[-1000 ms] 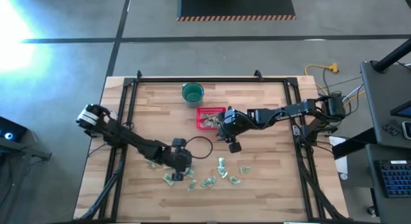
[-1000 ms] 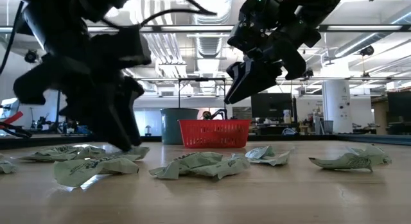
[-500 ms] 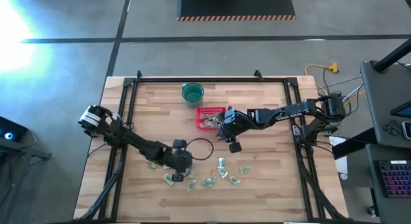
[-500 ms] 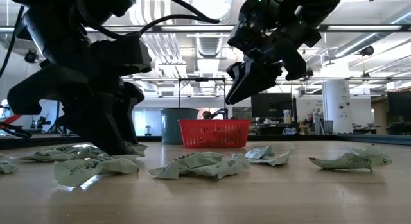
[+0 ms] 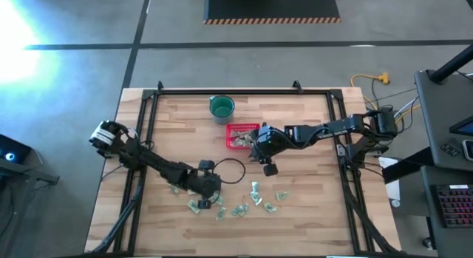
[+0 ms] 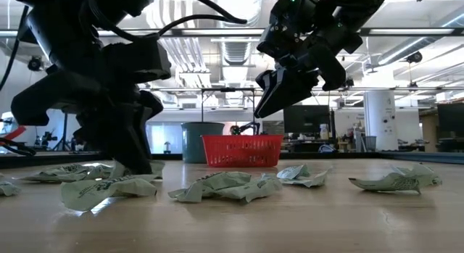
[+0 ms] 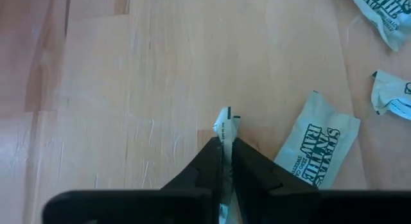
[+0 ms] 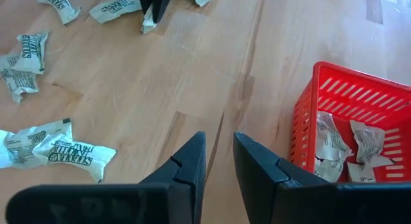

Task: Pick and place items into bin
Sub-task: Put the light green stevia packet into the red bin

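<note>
Red mesh basket (image 5: 241,135) sits far-centre, up and right of your left gripper (image 5: 209,190), low among the packets. From table level, that gripper touches the wood. Its wrist camera shows the jaws pinched on one wrapped packet (image 7: 225,123). Your right gripper (image 8: 218,161), narrow and empty, hangs beside the basket.

Grey concrete floor (image 5: 89,21), striped hazard mat (image 5: 271,7), ceiling ducts (image 6: 232,46).

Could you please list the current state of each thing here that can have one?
left claw: shut on packet, low at the table.
right claw: slightly open, empty, raised beside red basket.
red basket: upright, holding several packets.
green cup: upright.
loose packets: scattered on table.
</note>
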`<state>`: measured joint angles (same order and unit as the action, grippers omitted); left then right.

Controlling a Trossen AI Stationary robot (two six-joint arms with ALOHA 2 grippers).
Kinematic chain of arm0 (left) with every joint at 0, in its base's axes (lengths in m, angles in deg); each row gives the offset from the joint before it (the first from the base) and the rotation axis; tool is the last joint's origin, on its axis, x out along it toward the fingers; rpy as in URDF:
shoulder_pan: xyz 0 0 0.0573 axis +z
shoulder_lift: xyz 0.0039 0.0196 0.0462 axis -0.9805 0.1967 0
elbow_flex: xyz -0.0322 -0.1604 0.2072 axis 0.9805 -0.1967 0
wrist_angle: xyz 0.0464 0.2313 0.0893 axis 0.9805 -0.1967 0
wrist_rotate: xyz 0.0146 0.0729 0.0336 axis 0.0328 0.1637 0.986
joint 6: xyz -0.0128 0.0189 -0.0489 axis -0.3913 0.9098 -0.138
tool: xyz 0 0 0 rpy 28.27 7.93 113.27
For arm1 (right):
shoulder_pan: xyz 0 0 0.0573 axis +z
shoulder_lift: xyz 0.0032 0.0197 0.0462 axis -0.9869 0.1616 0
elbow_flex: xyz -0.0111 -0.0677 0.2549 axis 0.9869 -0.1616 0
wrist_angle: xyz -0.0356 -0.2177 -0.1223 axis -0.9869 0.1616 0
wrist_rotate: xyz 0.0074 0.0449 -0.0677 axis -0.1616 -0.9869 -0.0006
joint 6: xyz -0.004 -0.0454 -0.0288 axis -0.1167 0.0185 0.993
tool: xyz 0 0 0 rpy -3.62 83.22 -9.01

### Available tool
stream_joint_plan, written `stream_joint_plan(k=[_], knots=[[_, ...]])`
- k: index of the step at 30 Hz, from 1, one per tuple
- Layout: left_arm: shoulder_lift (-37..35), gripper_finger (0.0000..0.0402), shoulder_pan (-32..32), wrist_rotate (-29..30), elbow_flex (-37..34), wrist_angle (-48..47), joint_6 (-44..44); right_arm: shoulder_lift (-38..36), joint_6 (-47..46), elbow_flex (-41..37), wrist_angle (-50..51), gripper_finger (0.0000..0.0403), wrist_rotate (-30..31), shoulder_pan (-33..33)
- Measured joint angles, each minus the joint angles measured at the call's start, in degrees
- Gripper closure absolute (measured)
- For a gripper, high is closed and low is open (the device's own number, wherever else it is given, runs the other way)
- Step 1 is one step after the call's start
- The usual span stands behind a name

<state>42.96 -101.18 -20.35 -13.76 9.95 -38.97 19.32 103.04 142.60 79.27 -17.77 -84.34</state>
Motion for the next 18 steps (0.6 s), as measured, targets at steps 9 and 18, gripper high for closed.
stream_joint_plan(k=[9,18], knots=[[-1.4,0.0398,0.0,3.5,1.8,0.0,6.3,0.0,0.0,0.0,0.0,0.0327,0.0,0.0],[-4.9,0.0398,0.5,30.3,4.8,0.3,20.7,0.0,0.3,0.0,-0.2,0.0339,0.0,0.0]])
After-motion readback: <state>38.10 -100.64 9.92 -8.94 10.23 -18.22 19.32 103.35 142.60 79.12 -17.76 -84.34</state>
